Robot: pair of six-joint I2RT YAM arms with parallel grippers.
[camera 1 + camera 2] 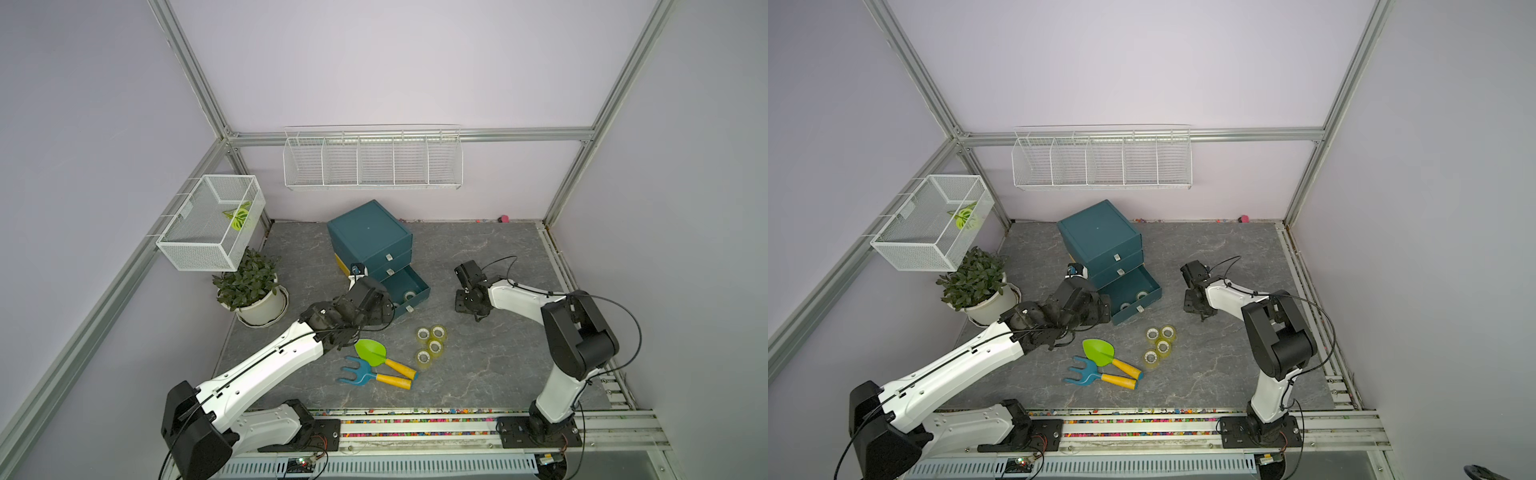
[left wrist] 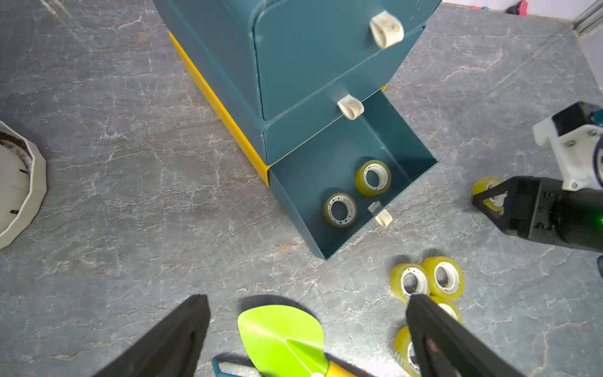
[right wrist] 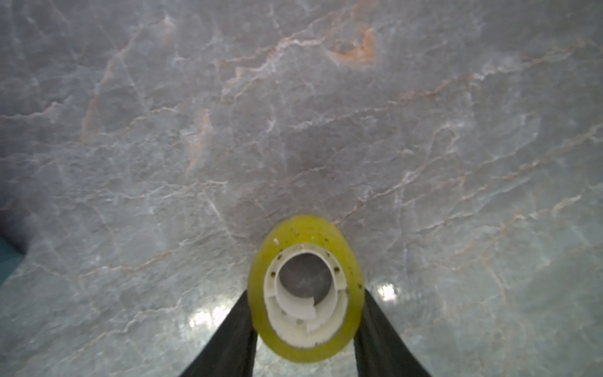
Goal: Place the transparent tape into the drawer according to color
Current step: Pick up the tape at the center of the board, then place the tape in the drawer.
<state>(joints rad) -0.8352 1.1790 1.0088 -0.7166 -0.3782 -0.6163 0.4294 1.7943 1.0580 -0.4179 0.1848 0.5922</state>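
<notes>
Transparent tape (image 1: 441, 348), in yellow-green rolls with white cores, lies in three places across my workspace.

Table (image 1: 498, 257): grey and marbled, carrying everything listed below.

Cabinet (image 1: 368, 237): teal, at far centre. I see its two upper drawers closed.

Potted plant (image 1: 245, 282): at the left edge, well apart from all the tape.

Bottom drawer (image 1: 415, 282): pulled out toward the near right. Two drawer rolls (image 2: 359, 181) lie flat inside, apart from each other, one nearer the front wall.

Left gripper (image 2: 306, 298): just near-left of the open drawer, above the table at the tip of the shovel blade. Its jaws are spread wide and hold nothing.

Right gripper (image 3: 306, 293): to the right of the drawer, low over the table. Its jaws press both sides of one gripped roll (image 3: 303, 235), whose core hole faces up. I cannot tell whether this roll is lifted off the surface.

Shovel (image 1: 370, 351): green blade and yellow handle, at near centre.

Fork (image 1: 357, 370): blue, just near-left of the shovel, with the two handles side by side.

Loose rolls (image 1: 1169, 348): four in a touching cluster, core holes up, just right of the shovel and near-right of the drawer.
</notes>
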